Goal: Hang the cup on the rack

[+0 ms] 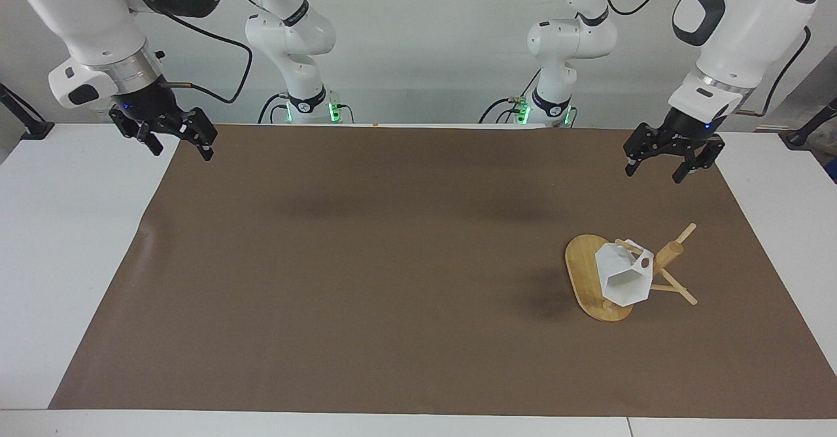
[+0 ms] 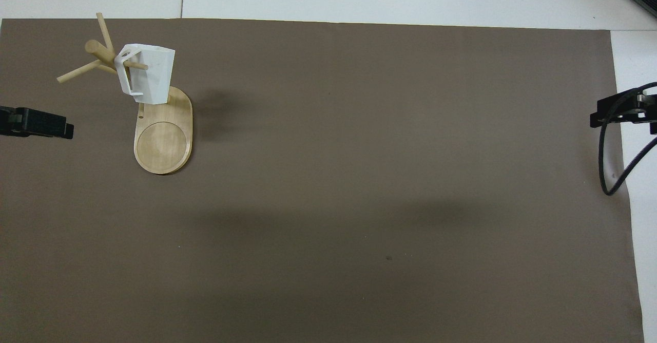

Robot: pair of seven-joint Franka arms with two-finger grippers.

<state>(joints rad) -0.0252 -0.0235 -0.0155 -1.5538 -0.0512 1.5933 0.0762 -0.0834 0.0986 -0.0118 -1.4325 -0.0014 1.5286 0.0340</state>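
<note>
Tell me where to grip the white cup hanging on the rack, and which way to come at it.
Grip the cup across its faceted body, probably coming from above, on the side toward the right arm's end. Its handle is threaded on a peg of the rack and the post stands beside it, so the handle side is crowded. The left gripper, open, is the closer one.
</note>
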